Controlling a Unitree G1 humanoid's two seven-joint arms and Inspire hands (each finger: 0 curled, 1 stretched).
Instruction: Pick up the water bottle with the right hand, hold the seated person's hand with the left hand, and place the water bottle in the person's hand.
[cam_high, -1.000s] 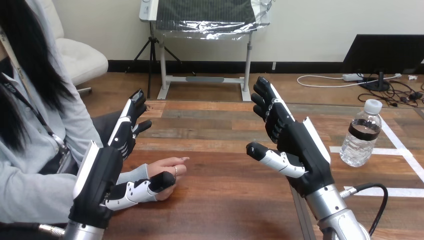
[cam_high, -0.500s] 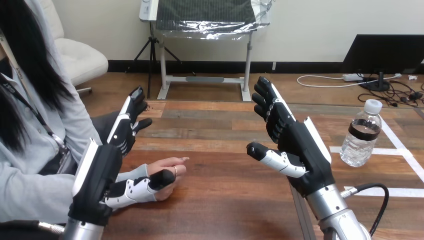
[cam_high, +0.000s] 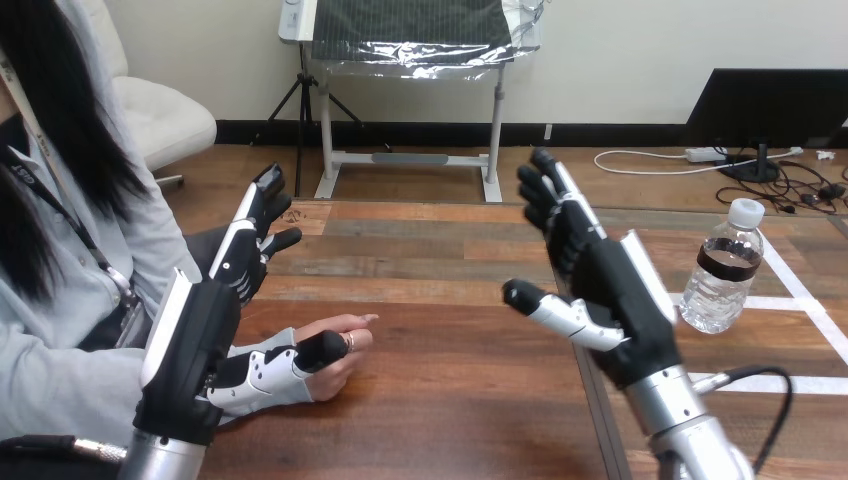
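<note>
Bottle (cam_high: 720, 275) stands upright — cap up — near the right hand (cam_high: 612, 292).

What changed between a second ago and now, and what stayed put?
The right hand has shifted a little to the right, toward the water bottle, open and clear of it. Nothing was taken hold of or let go. The left hand stays open beside the person's hand, which rests on the table as before; the bottle has not moved.
</note>
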